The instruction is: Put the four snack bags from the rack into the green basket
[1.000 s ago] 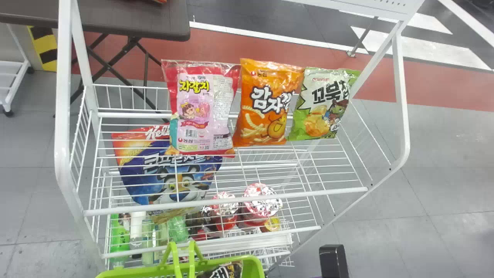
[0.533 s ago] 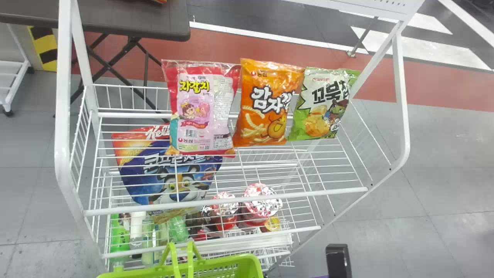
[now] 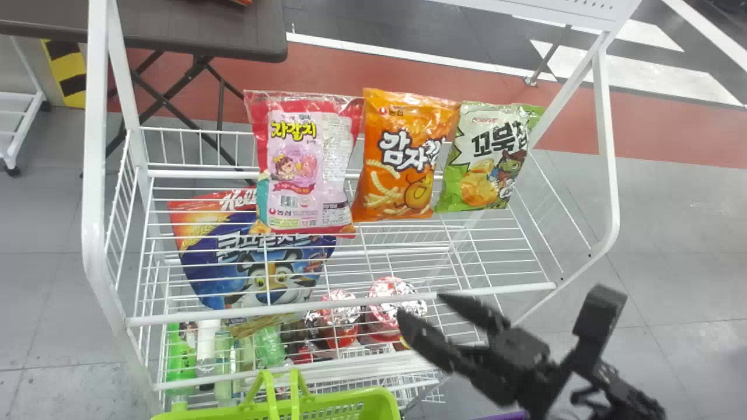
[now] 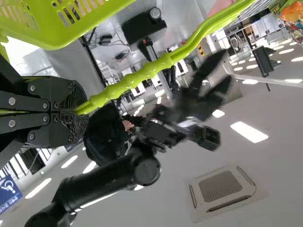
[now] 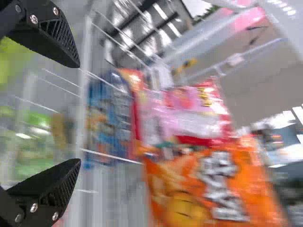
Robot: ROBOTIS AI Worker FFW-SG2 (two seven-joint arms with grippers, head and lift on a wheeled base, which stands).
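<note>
Snack bags, three of them, stand side by side on the upper shelf of the white wire rack [image 3: 513, 289]: a shiny pink-and-red plastic one [image 3: 297, 169], a bright orange one [image 3: 402, 163] in the middle, and a green-and-white one [image 3: 484, 157] on the robot's right. I can't tell from here where the fourth is; my guess is it's already in the basket.

Looks to me like the robot is going in for its next bag. It would need to bring the black two-fingered right gripper [image 3: 419, 304] up over the front rail, straddle one bag and pinch it without knocking its neighbour. That gripper is near the rack's front, its fingers spread well apart, nothing between them, touching no bag. The black left gripper [image 4: 78, 111] is clamped on the lime-green plastic handle [image 4: 137, 76] of the slotted green basket [image 3: 350, 398], just in front of the rack.
</note>
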